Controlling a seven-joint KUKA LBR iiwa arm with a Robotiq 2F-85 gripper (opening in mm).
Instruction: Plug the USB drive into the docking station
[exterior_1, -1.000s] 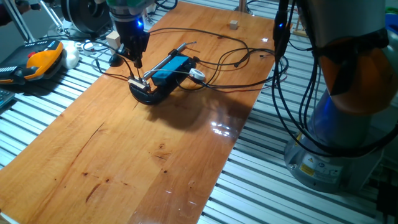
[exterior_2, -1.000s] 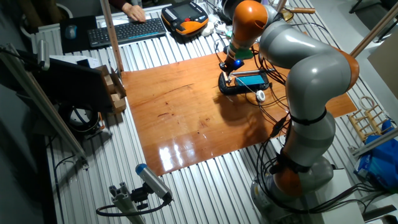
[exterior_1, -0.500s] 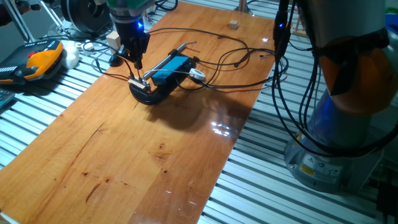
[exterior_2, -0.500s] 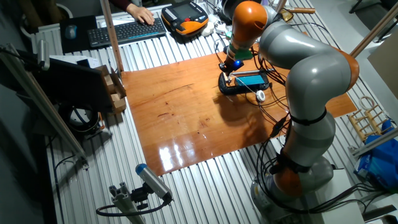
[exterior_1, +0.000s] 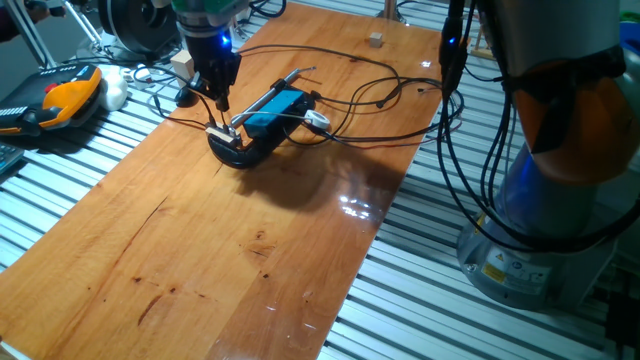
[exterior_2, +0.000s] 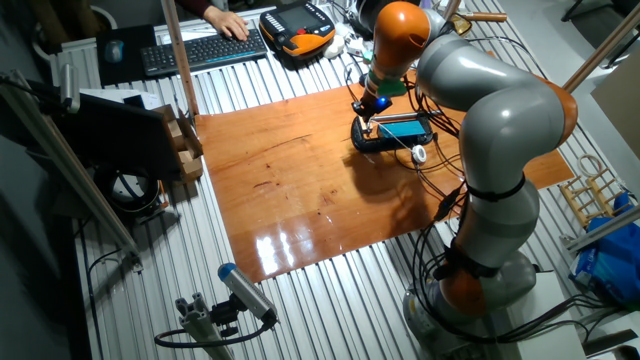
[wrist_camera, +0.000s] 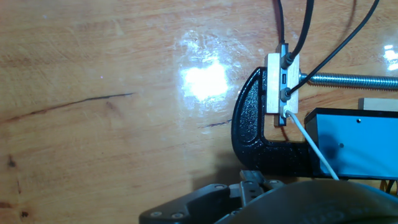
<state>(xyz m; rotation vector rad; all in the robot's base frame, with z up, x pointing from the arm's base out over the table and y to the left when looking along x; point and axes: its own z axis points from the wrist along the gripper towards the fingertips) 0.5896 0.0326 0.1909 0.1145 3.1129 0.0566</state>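
Docking station (exterior_1: 274, 109) lying flat, long axis diagonal; gripper (exterior_1: 219, 100) above (state unclear)

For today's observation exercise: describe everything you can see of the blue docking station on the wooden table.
The docking station is a flat, bright-blue rectangular box that looks like plastic. It sits tilted in a black C-shaped clamp on the wooden table. A separate small hub clamped beside the box shows small ports, with two black cables and one white cable plugged in. The tool hangs just above that hub.
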